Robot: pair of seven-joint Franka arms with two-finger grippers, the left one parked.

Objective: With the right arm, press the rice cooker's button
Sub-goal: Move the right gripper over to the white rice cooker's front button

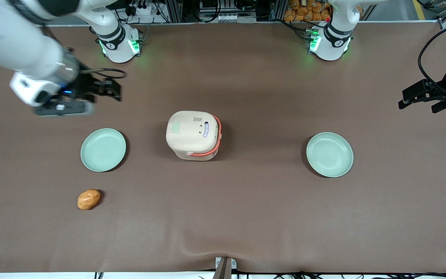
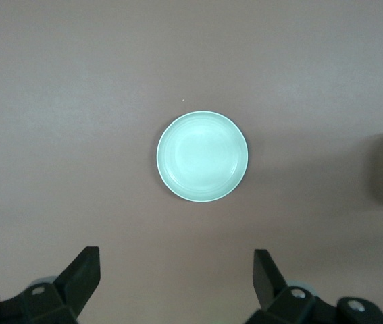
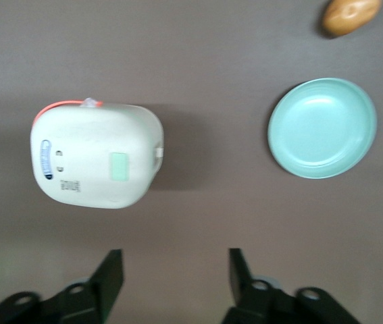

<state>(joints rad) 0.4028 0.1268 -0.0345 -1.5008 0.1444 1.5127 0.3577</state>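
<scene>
My tool (image 1: 108, 90) hangs spread and empty above the table (image 1: 246, 217), well off toward my arm's end. The cooker (image 1: 192, 134) sits mid-table between two plates, lid shut. It lies sideways from my tool, toward the parked arm's end and nearer the front camera. I judge the button is the green patch (image 3: 119, 166) on the lid.

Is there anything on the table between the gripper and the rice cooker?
No. Only bare brown table lies between the open gripper and rice cooker; the front view shows it.
</scene>
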